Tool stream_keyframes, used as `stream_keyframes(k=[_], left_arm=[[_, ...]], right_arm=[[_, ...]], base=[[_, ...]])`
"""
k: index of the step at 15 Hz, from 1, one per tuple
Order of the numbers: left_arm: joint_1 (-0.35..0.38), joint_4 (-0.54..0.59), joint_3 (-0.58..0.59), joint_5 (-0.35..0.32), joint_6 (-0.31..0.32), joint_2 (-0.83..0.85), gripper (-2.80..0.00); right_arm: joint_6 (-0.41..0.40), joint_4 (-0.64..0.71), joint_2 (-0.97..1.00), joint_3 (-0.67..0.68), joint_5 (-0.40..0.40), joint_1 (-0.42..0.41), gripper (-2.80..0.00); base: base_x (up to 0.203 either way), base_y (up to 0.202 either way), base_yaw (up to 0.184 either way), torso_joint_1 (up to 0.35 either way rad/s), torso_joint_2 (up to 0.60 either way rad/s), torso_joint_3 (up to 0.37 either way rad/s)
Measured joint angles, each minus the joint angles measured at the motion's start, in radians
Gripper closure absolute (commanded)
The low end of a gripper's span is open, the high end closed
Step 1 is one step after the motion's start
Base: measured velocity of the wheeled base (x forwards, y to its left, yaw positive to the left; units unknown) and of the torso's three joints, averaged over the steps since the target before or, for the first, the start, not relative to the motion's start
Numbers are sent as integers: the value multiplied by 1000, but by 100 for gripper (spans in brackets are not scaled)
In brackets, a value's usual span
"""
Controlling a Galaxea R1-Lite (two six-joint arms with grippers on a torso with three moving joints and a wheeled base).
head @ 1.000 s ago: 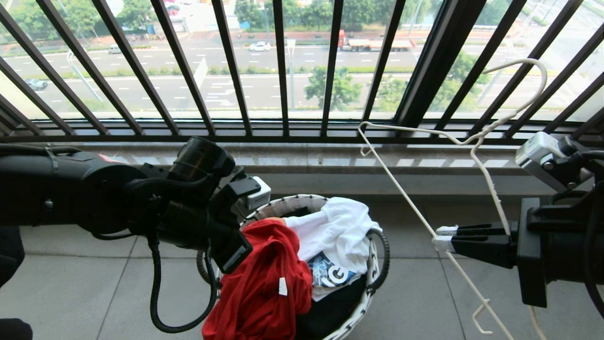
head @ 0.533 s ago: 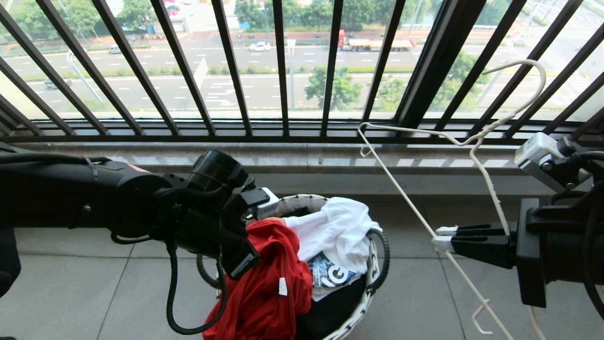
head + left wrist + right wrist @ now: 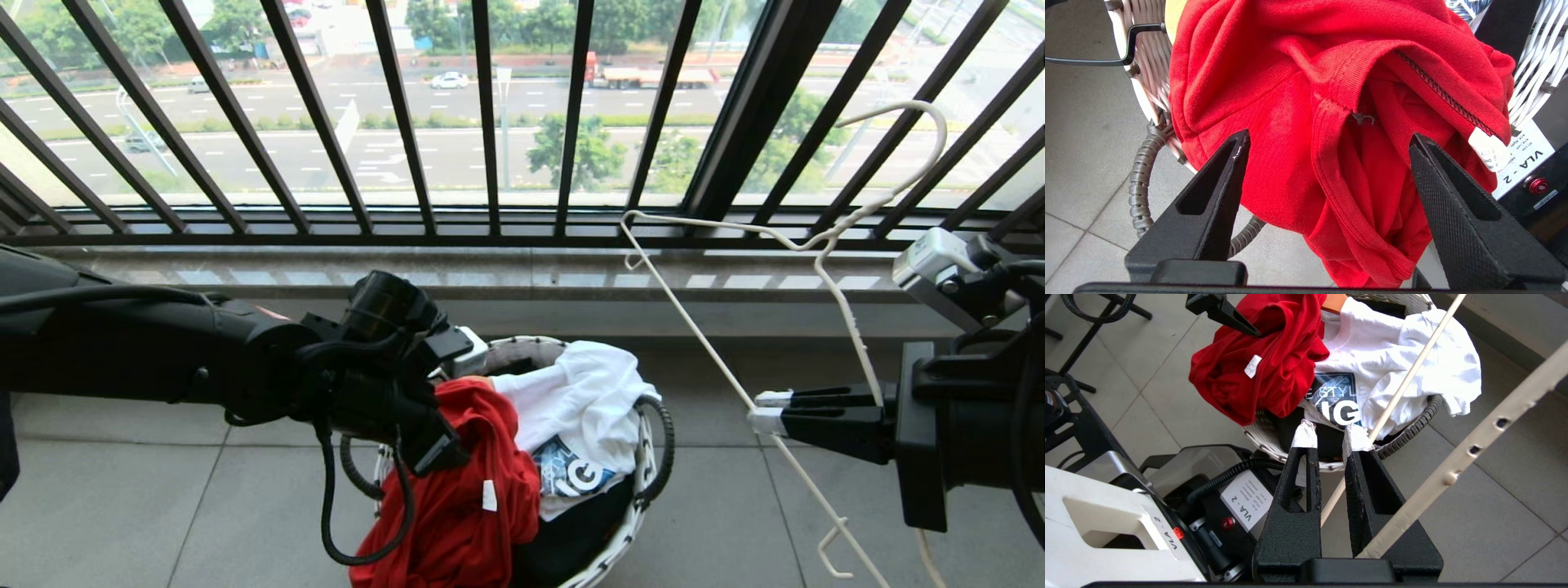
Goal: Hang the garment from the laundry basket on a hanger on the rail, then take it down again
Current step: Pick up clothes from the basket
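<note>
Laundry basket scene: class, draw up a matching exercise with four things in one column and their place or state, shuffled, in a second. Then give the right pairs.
Column one:
1. red T-shirt
2. white hanger
3. left gripper
4. white T-shirt

Column two:
A. clamped in the right gripper
B. open, fingers either side of red cloth
C. draped over the laundry basket rim, hanging down outside
D. lying on top inside the basket, printed panel showing

Pairs: 1-C, 2-A, 3-B, 4-D
</note>
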Motion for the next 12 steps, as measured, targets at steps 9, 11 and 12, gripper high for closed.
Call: stream_keyframes(k=[9,11,12], left_arm=[[3,-119,-29,0,5,86,-280],[10,-118,-36,0,2,92,0],[12,-119,-36,-2,1,96,0]], right_arm=[[0,0,-11,-1,0,-6,0],[0,0,-13,-1,0,-7,0],[0,0,-13,-1,0,-7,0]], base=[[0,0,0,0,0,0],[0,0,0,0,0,0],[0,0,0,0,0,0]])
